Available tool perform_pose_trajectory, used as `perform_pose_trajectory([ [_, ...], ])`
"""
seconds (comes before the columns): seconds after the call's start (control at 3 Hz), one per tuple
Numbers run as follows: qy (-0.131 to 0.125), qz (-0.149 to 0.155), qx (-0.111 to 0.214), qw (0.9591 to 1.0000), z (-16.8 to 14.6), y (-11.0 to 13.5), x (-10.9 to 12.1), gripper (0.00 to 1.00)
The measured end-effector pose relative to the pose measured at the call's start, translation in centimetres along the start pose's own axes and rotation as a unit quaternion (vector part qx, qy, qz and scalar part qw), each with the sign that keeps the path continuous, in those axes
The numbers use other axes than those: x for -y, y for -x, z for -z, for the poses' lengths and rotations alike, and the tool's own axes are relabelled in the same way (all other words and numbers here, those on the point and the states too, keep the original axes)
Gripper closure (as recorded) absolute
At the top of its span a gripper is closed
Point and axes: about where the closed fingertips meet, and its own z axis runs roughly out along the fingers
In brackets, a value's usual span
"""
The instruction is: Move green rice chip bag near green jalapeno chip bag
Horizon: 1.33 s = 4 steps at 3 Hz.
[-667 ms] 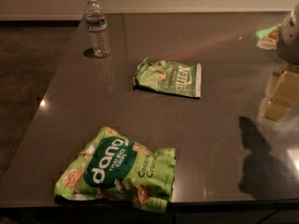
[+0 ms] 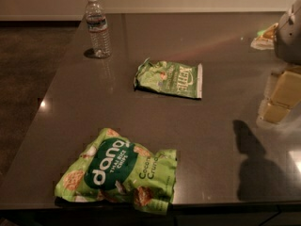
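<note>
The green rice chip bag (image 2: 117, 172) is large, crinkled and bright green with a dark "dang" oval. It lies flat at the table's near edge, left of centre. The green jalapeno chip bag (image 2: 170, 79) is smaller and paler, with "Kettle" lettering and a white sealed edge. It lies flat near the table's middle, well beyond the rice bag. My gripper (image 2: 277, 102) hangs above the table at the right edge of the view, its pale yellowish fingers pointing down. It is far to the right of both bags and touches neither. Its shadow (image 2: 256, 166) falls on the table below.
A clear plastic water bottle (image 2: 98, 28) stands upright at the far left of the dark table (image 2: 216, 126). A small yellowish part of my gripper shows at the far right, partly behind the grey arm (image 2: 290, 32). The table's left edge drops to dark floor.
</note>
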Motion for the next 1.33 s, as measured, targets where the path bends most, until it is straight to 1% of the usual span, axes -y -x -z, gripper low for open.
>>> perform_pose_trajectory([
  [0.33,0.025,0.039,0.02,0.9987,-0.7,2.6,-2.0,0.0],
  [0.67,0.056,0.071,0.034,0.9953,-2.4,5.2,-4.8,0.0],
  [1.0,0.085,0.088,0.046,0.9914,-4.8,7.2,-7.9,0.0],
  [1.33,0.113,0.095,0.06,0.9872,-6.8,8.9,-10.8,0.0],
])
